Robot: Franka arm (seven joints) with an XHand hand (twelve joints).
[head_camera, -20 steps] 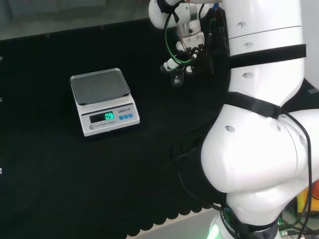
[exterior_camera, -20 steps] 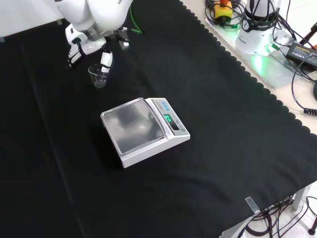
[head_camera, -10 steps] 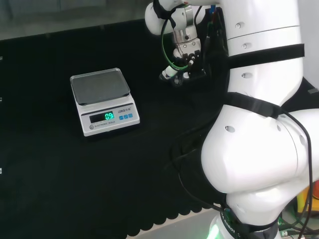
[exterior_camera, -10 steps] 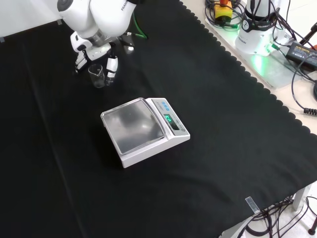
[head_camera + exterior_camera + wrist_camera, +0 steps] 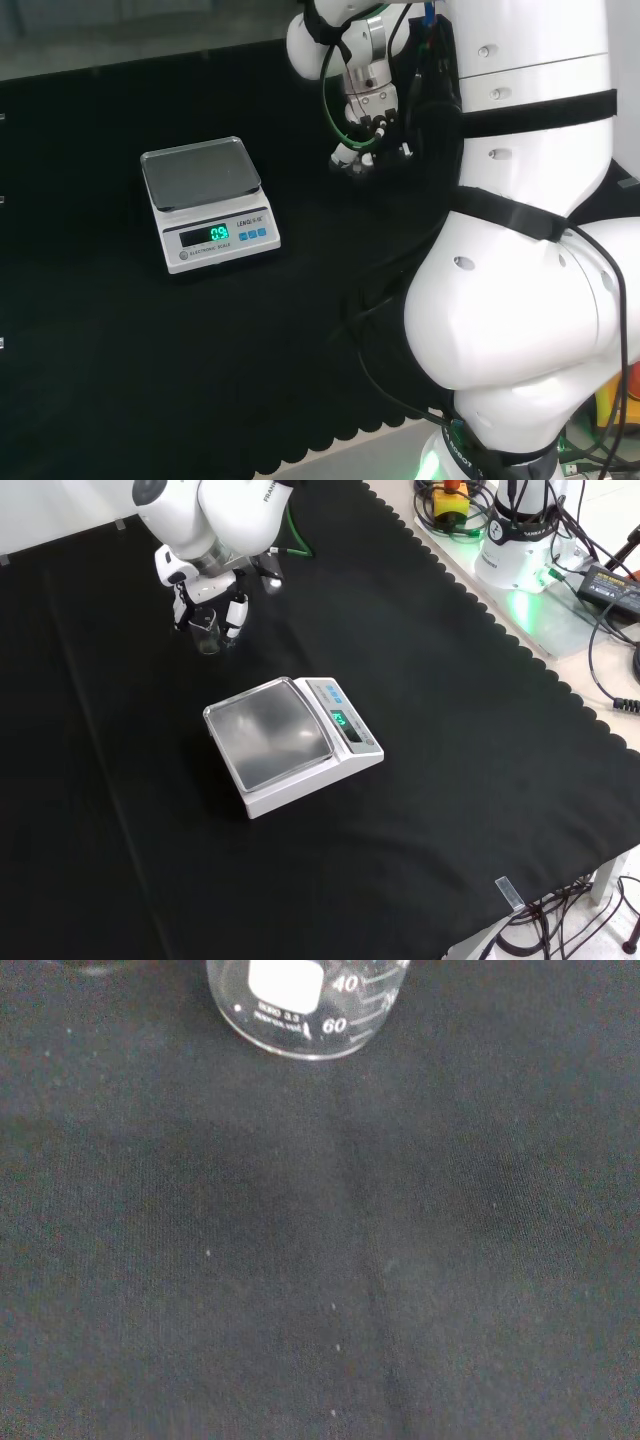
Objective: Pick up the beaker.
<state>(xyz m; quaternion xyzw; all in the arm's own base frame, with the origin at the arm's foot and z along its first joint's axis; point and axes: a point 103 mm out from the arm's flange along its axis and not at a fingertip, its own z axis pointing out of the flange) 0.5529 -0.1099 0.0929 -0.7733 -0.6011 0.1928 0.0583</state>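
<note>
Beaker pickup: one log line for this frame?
phase: grasp approach | hand: fingers either side of beaker, closure unclear | beaker: upright on black cloth, not lifted | scale: untouched

Worktop point(image 5: 450, 730) covered with black cloth, scalloped along its edge in front view. Directly on it: a white scale point(image 5: 292, 744) with steel pan and lit green display, near the middle; a small clear beaker point(image 5: 205, 632), upright, base flat on the cloth point(image 5: 300, 1260), well apart from the scale, farther off in front view.
</note>
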